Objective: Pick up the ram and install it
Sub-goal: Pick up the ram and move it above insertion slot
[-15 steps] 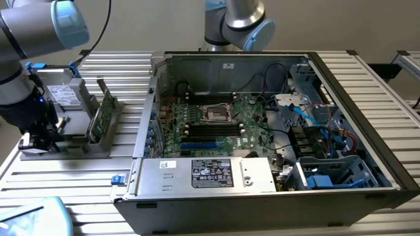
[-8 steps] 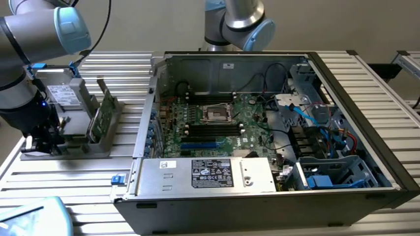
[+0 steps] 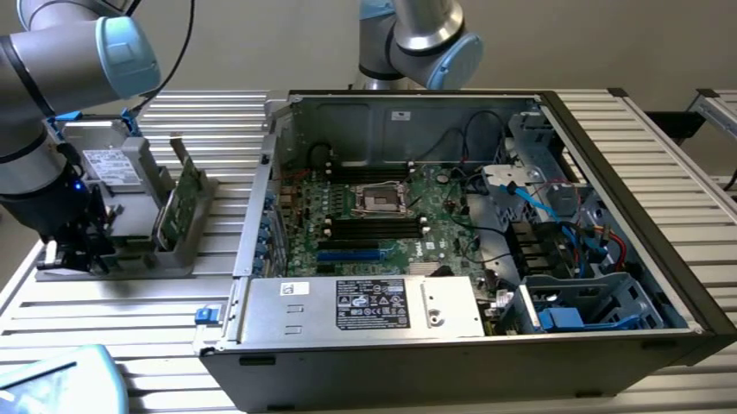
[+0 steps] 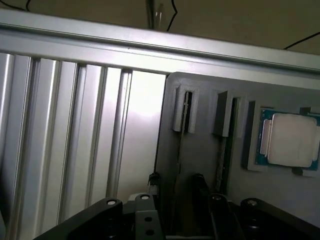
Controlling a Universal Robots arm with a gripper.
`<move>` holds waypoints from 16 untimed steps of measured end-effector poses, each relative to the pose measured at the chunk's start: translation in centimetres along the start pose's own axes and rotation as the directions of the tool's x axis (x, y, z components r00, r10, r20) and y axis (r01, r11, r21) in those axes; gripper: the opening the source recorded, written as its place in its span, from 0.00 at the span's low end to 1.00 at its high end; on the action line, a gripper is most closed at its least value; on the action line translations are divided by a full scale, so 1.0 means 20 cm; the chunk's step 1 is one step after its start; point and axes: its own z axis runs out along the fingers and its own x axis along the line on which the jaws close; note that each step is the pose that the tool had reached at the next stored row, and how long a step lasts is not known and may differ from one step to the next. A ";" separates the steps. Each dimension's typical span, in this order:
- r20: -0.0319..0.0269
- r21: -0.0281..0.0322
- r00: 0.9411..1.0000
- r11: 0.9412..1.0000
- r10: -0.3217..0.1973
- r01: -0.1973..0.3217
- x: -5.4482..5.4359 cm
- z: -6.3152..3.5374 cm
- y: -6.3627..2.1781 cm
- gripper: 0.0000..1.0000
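One open computer case (image 3: 461, 366) takes up most of the ribbed metal tabletop (image 3: 116, 319), with its circuit board facing up. One robot arm (image 3: 47, 112) hangs at the exterior view's left, over a grey parts rack (image 3: 161, 263) close to the tabletop's edge on that side. A broad green card (image 3: 173, 207) stands on edge in the rack, between the arm and the case.

In the wrist view, a square processor (image 4: 290, 140) lies flat in a pocket of the rack. Near the rack's corner, a slotted grey post (image 4: 185, 110) holds one end of a thin dark strip, which I take to be the ram (image 4: 178, 150) standing on edge. Its long axis runs along the tabletop's ribs, toward the edge rail (image 4: 150, 50).

The jaws are part open and empty, with one fingertip (image 4: 152, 181) on each side of that strip, so the ram lies directly between them. Whether they touch it cannot be told.

A second, similar strip stands just beside the first. The ram's green colour and chips are hard to make out. Its near end is cut off by the jaws' black body. In the exterior view the arm's wrist covers this end of the rack.
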 end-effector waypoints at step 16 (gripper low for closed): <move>0.002 0.001 0.999 0.999 0.032 -0.032 0.00 0.000 0.000 0.18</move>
